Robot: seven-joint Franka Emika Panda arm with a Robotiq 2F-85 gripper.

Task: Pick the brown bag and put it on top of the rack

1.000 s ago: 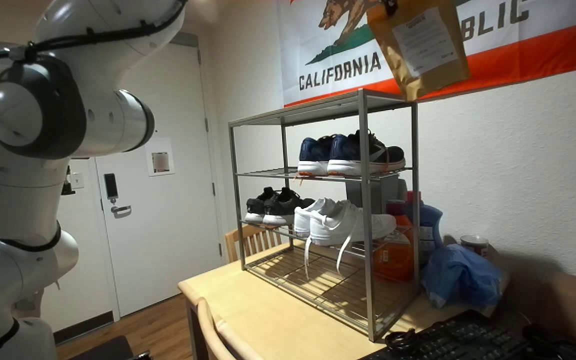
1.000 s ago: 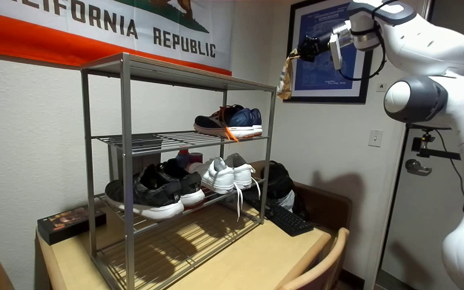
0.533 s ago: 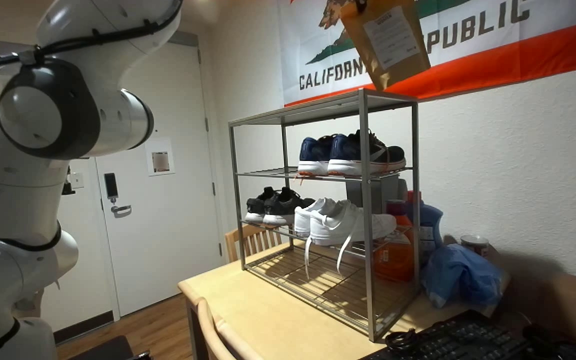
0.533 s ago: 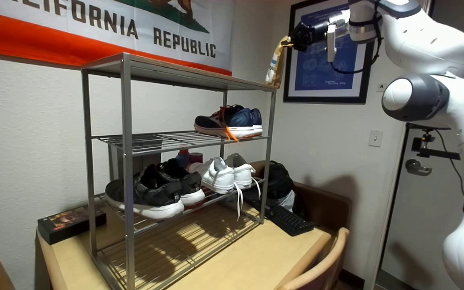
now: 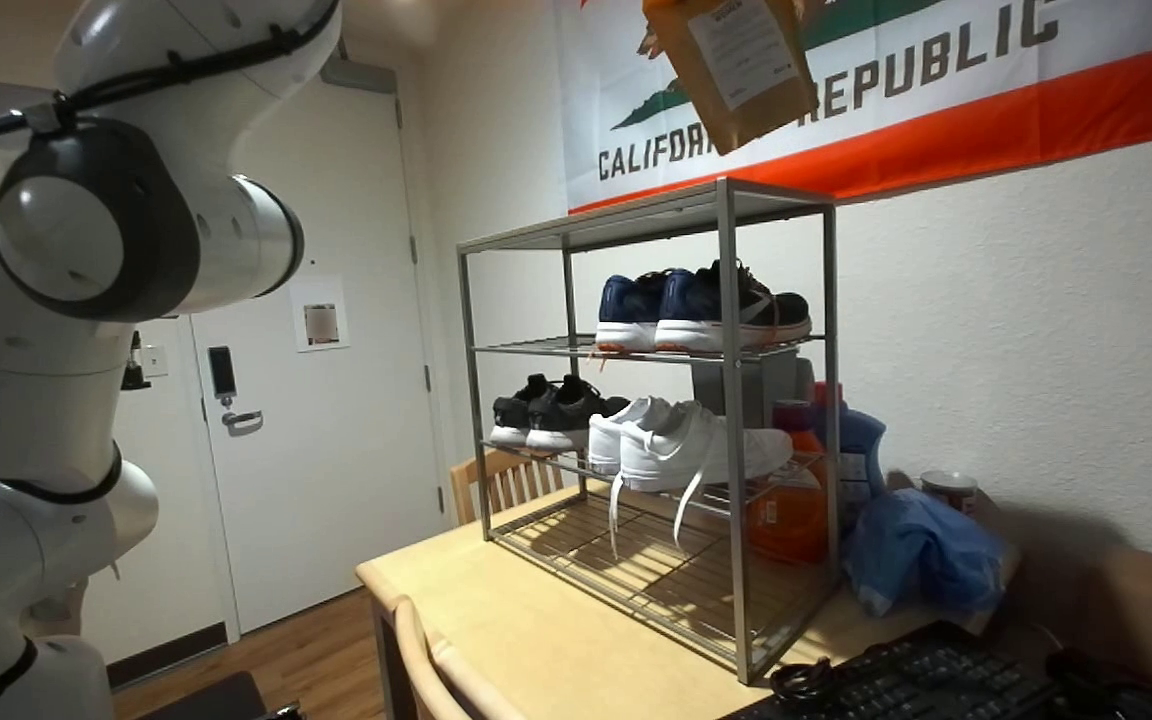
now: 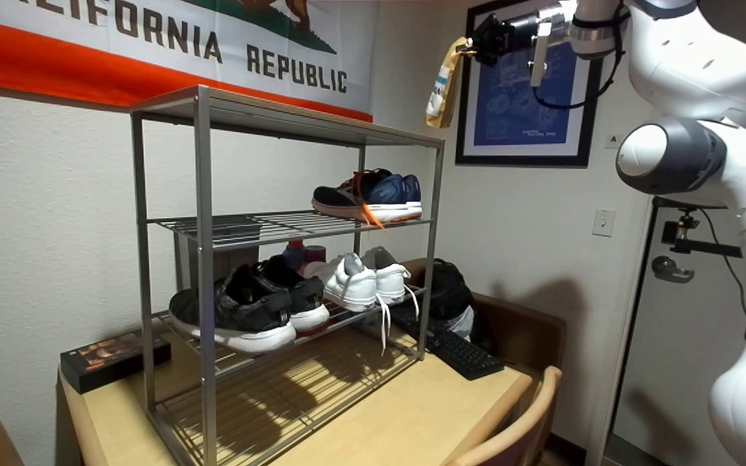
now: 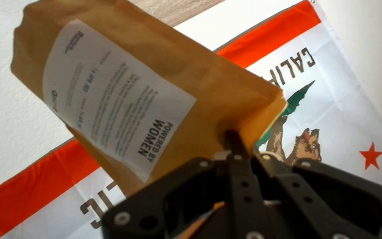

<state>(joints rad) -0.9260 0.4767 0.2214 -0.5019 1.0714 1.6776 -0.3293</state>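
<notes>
Brown paper makes the bag [image 6: 445, 84] likely light, soft-sided and easily creased, so its top edge, where the claw [image 6: 466, 48] is clamped, seems a sound hold as it hangs, in an exterior view, just above the right end of the rack [image 6: 321, 118].

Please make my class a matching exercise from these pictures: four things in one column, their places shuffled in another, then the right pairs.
Things
1. brown bag
2. white shoes
3. keyboard
4. flag

Places
A. lying on the table
B. shelved in the rack
C. hung on the wall
D. gripped by the end effector

Pairs: 1-D; 2-B; 3-A; 4-C
</notes>
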